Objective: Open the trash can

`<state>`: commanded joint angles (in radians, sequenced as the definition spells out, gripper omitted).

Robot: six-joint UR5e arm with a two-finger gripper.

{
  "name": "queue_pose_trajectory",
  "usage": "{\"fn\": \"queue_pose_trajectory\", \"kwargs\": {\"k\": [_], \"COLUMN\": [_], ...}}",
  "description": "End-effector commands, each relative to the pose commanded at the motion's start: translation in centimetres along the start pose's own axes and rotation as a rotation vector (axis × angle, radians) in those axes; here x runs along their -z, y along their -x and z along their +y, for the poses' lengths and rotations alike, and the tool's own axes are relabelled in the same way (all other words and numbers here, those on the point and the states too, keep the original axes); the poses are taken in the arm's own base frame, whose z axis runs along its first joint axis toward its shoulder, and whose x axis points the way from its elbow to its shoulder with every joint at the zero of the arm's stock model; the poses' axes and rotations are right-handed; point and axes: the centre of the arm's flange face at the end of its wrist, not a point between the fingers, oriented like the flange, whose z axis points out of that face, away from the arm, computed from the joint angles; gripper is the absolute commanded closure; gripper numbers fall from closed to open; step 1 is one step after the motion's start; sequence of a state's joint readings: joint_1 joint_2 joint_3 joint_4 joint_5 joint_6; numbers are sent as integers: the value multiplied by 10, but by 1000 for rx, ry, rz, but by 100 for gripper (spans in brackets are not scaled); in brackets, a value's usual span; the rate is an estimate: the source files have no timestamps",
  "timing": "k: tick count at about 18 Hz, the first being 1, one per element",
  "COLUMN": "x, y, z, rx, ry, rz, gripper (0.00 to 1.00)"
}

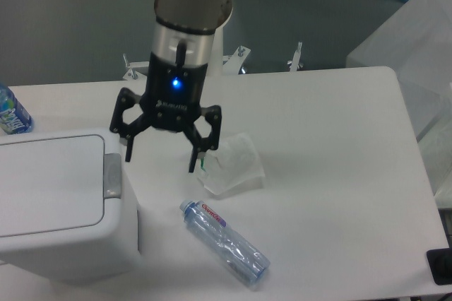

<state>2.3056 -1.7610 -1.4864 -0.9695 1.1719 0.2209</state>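
Note:
The trash can (56,205) is a large white box-shaped bin at the left front of the table. Its flat lid is closed. A small grey push tab (112,175) sits at the lid's right edge. My gripper (161,162) hangs open, fingers pointing down, just right of and above the tab. Its left fingertip (129,156) is close to the tab, and I cannot tell if it touches. The gripper holds nothing.
A crumpled white wrapper (233,165) lies just right of the gripper. A clear plastic bottle (224,241) lies in front of it. Another bottle (10,111) stands at the far left behind the bin. The table's right edge (417,152) borders translucent plastic sheeting.

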Motion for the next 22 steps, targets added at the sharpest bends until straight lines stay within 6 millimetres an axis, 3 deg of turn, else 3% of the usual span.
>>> {"fn": "queue_pose_trajectory", "kwargs": {"k": [11, 22], "x": [-14, -32], "y": [-13, -7], "z": [8, 11], "rx": [-12, -4], "ry": [27, 54], "rz": [18, 23], "gripper": [0, 0]}}
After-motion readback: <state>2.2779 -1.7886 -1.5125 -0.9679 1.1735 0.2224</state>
